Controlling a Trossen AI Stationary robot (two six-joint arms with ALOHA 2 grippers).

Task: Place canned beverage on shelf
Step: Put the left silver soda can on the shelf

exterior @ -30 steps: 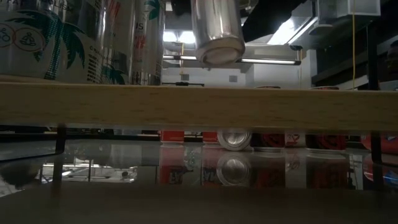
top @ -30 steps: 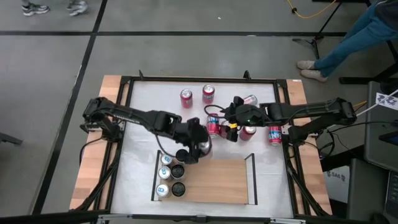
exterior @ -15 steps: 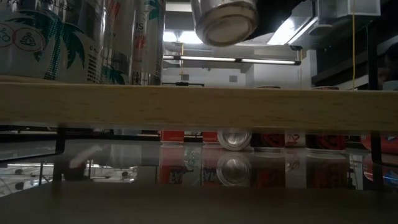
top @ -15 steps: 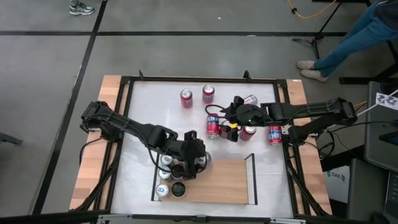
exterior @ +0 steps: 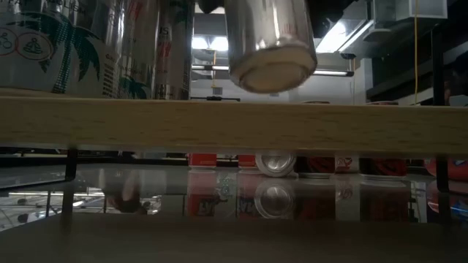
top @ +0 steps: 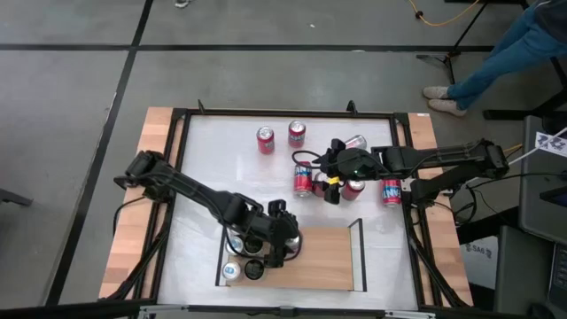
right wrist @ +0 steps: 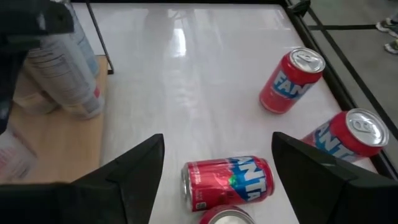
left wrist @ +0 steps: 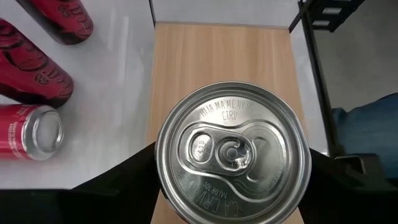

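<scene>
My left gripper (top: 279, 241) is shut on a silver can (left wrist: 233, 152) and holds it above the left part of the light-wood shelf (top: 314, 257). In the low view the can's bottom (exterior: 270, 69) hangs clear above the shelf board (exterior: 234, 124). Several cans (top: 241, 257) stand on the shelf's left end. My right gripper (top: 335, 180) is open among the red cans at the table's middle. A red can (right wrist: 229, 178) lies on the table beyond its fingers. My left gripper pinches the silver can between its two fingers, one on each side of the wall just under the top rim (left wrist: 160, 163). The fingers come from above, pointing down along the can. The can hangs about upright, top up, lifted clear of the shelf.
Red cans stand on the white tabletop at the far side (top: 266, 140) (top: 297, 134), at the middle (top: 304, 180) and at the right (top: 392, 190); one lies on its side (top: 356, 142). Black rails (top: 361, 252) bound the shelf's short sides. A person's legs (top: 505, 53) show beyond the far right corner.
My left gripper has gone toward the table's near edge with the silver can, from just beyond the shelf's far edge to over its left part. The can has stayed in the hold, clear of the board.
</scene>
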